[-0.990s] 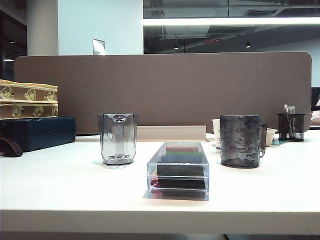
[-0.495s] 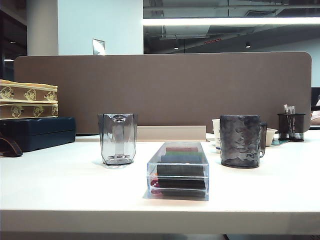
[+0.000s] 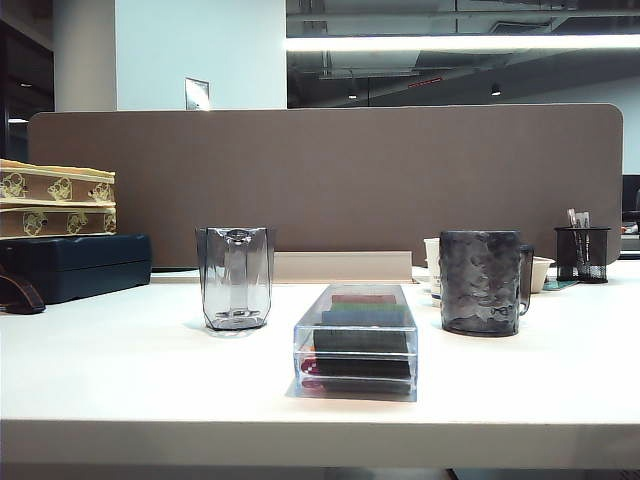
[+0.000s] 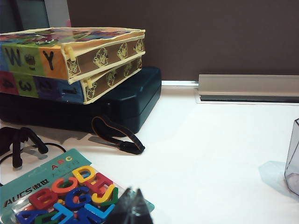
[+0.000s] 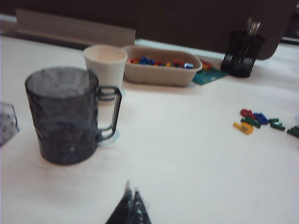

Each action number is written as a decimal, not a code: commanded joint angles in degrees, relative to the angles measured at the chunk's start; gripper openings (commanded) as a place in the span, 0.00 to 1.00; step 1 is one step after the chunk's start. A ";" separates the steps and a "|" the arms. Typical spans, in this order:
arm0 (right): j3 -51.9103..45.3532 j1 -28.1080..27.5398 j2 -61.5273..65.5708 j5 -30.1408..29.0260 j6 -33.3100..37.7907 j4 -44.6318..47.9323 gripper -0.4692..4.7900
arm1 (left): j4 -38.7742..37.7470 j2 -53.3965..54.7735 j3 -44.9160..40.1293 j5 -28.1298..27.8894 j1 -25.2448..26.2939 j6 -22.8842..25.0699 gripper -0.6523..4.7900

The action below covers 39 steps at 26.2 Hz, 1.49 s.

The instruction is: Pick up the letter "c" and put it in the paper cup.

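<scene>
Blurred loose letters (image 5: pixel 261 122) hide any "c"; left gripper (image 4: pixel 132 205) and right gripper (image 5: pixel 131 205) jaws closed, empty.

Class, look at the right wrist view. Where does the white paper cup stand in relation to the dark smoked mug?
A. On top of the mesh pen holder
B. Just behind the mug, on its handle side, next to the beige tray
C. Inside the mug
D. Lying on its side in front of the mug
B: the paper cup stands upright behind the dark mug, beside the beige tray.
</scene>
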 commanded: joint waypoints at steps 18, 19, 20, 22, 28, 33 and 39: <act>-0.42 0.00 -20.63 2.71 -2.82 -12.63 0.08 | 0.48 0.00 0.20 0.00 0.02 -0.20 0.11; -0.42 0.00 -20.63 2.69 -2.91 -12.63 0.08 | 0.50 0.00 0.20 0.00 0.02 -0.20 0.11; -0.42 0.02 -20.63 2.69 -3.28 -12.66 0.08 | 0.50 0.00 0.22 0.00 0.02 -0.20 0.11; -0.42 0.00 -20.63 2.75 -4.52 -12.63 0.08 | 0.50 0.00 0.20 0.00 0.02 -0.20 0.11; -0.42 -0.07 -20.63 11.89 -6.51 -12.50 0.08 | 0.48 0.00 0.20 0.00 0.02 -0.20 0.11; -0.39 -0.09 -20.63 13.44 -7.69 -8.85 0.08 | 0.50 0.00 0.20 0.00 0.02 -0.20 0.11; -0.39 -0.07 -20.63 14.10 -7.67 -2.78 0.08 | 0.50 0.00 0.20 0.00 0.02 -0.20 0.11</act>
